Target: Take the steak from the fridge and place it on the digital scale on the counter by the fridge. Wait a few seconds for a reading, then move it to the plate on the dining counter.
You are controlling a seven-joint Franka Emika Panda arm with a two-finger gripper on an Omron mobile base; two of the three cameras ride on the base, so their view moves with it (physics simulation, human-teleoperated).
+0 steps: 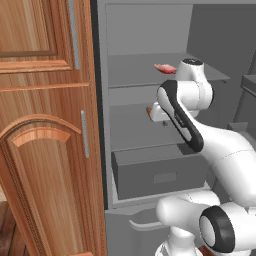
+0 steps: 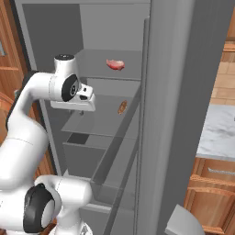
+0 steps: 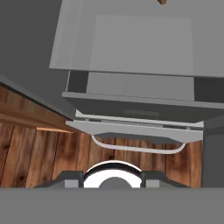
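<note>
The steak (image 1: 165, 68) (image 2: 115, 64), a small pinkish-red slab, lies on the upper shelf of the open fridge (image 1: 150, 30) (image 2: 55, 27). My gripper (image 1: 164, 122) (image 2: 81, 111) hangs in front of the shelves, below and nearer than the steak, pointing down and holding nothing that I can see. Its fingers are too small to tell their spacing. The hand view looks down at the grey drawer (image 3: 135, 105) and a curved handle (image 3: 135, 148). A strip of the counter (image 2: 220, 133) shows right of the fridge door (image 2: 183, 114). The digital scale, the plate and the dining counter are out of view.
A small brown item (image 2: 122, 107) (image 1: 149, 112) (image 3: 162, 1) sits on the middle shelf near my hand. A tall wooden cabinet (image 1: 45, 125) stands left of the fridge. The open door edge lies close on my right. Wooden floor (image 3: 35, 157) is below.
</note>
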